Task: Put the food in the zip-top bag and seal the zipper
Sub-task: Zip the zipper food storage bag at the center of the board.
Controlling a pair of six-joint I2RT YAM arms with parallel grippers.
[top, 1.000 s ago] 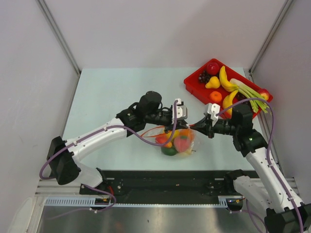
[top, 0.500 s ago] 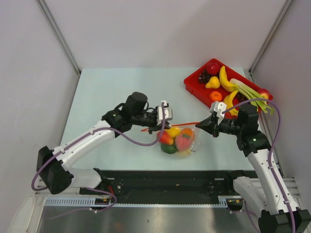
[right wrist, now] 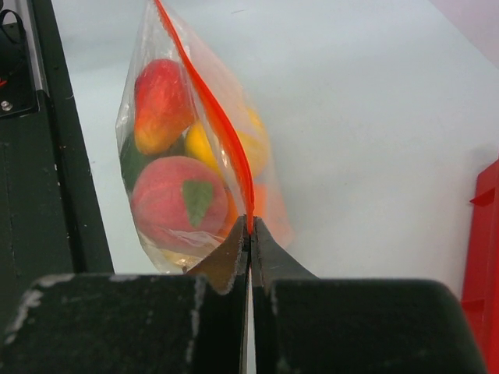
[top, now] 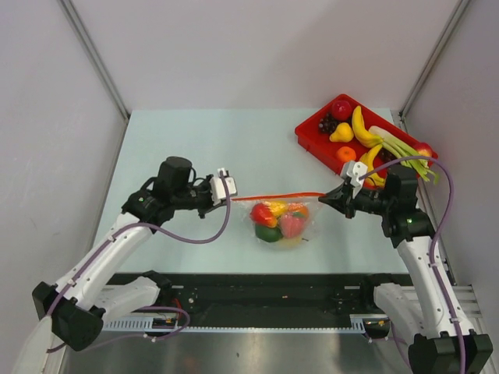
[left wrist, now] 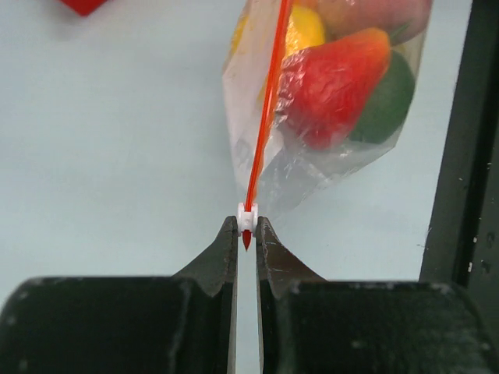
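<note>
The bag [top: 281, 224] hangs from both grippers above the table [top: 179, 140] near its near edge, about midway between the 2 arms. The food [top: 278, 220] is inside it: red, yellow, orange and green pieces packed together, and the left wrist view shows them pressed against the clear plastic [left wrist: 335, 117].

The zipper [top: 277, 196] runs as 1 thin, straight orange-red line along the far edge of the bag, stretched taut from left to right. The left gripper [top: 228, 195] is closed narrow on the left end of the zipper, right at the small white slider [left wrist: 247, 216]. The right gripper [top: 337, 198] is closed narrow on the right end, its fingertips [right wrist: 238, 238] pinching the strip with no gap showing.

Loading looks done, as no loose fruit lies on the table beside the bag. With the slider sitting at the far left end and the strip reading as a single line in both wrist views, the seal looks complete or very nearly so. Whether every part of the track is pressed shut cannot be told from here. What is left seems to be letting go with both grippers.

The red tray [top: 308, 134] at the far right, well apart from the bag, holds bananas [top: 359, 125] and other pieces.
</note>
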